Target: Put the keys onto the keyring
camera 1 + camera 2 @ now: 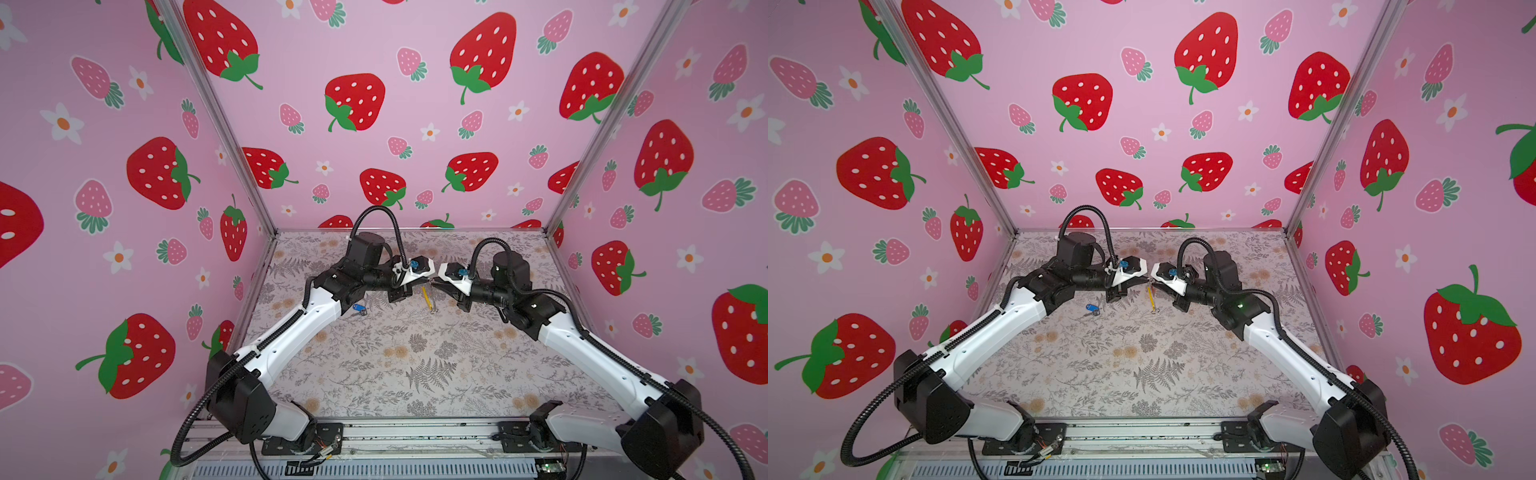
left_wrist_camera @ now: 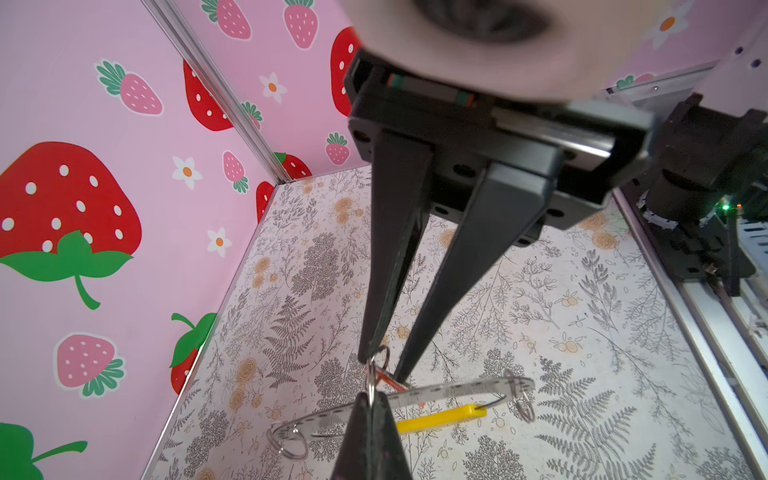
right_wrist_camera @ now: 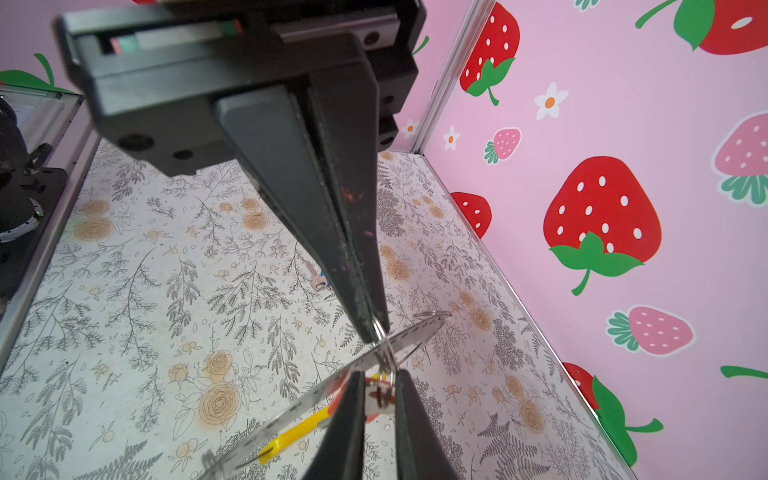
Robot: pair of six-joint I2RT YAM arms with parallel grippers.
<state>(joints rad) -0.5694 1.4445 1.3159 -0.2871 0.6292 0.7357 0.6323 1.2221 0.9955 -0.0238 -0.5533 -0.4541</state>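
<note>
The keyring [image 2: 457, 390], a thin grey hoop with a yellow segment [image 2: 440, 417], hangs above the floral table between both arms at mid-table [image 1: 427, 297] [image 1: 1149, 296]. My left gripper [image 2: 371, 401] is shut on it, with a small wire ring sticking out of its tips. Across from it, my right gripper [image 3: 378, 380] is part open around the red-framed, white-label tag of one key [image 3: 376, 401], right beside the hoop's band [image 3: 311, 392]. The two grippers' tips nearly touch [image 1: 424, 280] [image 1: 435, 283]. The blue-tagged key [image 1: 359, 308] [image 1: 1092, 308] lies on the table under the left arm.
Pink strawberry-patterned walls enclose the table on three sides, with metal corner posts [image 1: 232, 137]. Small loose rings hang at the ends of the hoop's band [image 2: 291, 442] [image 2: 524, 405]. The arm bases sit on a metal rail [image 1: 415, 436] along the front edge.
</note>
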